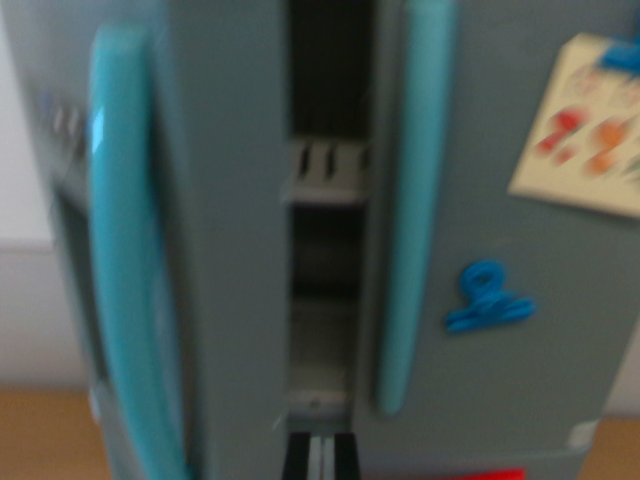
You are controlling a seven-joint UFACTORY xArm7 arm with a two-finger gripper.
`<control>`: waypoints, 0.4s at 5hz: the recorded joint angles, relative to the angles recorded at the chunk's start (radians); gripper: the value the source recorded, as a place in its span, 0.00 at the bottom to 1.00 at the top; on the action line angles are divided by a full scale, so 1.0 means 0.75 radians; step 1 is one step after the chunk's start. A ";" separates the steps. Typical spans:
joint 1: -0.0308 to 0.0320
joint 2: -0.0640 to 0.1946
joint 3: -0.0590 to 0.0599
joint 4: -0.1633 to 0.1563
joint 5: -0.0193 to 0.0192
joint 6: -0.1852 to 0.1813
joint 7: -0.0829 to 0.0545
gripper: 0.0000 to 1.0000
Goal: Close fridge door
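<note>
A grey toy fridge (530, 300) fills the blurred wrist view, seen close up. Its left door (225, 250) stands ajar and is turned edge-on toward me, with a teal handle (125, 260) on its face. The right door (500, 330) lies flat and carries its own teal handle (410, 200). Between the doors a dark gap shows grey inner shelves (325, 170). My gripper (320, 458) pokes in at the bottom centre, just below the gap. Its two black fingers sit close together with nothing held, apart from both doors.
A picture card (585, 125) and a blue clip magnet (487, 297) are stuck on the right door. A red patch (487, 474) shows at the bottom edge. The fridge stands on a wooden surface (45, 435), with a white wall (25, 200) behind on the left.
</note>
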State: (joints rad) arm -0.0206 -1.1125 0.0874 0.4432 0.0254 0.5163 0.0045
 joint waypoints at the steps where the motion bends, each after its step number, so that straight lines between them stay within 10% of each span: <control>1: 0.0000 0.067 0.052 0.002 0.0000 0.000 0.000 1.00; 2: 0.0000 0.067 0.052 0.002 0.0000 0.000 0.000 1.00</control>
State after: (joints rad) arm -0.0206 -1.0620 0.1266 0.4449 0.0254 0.5163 0.0045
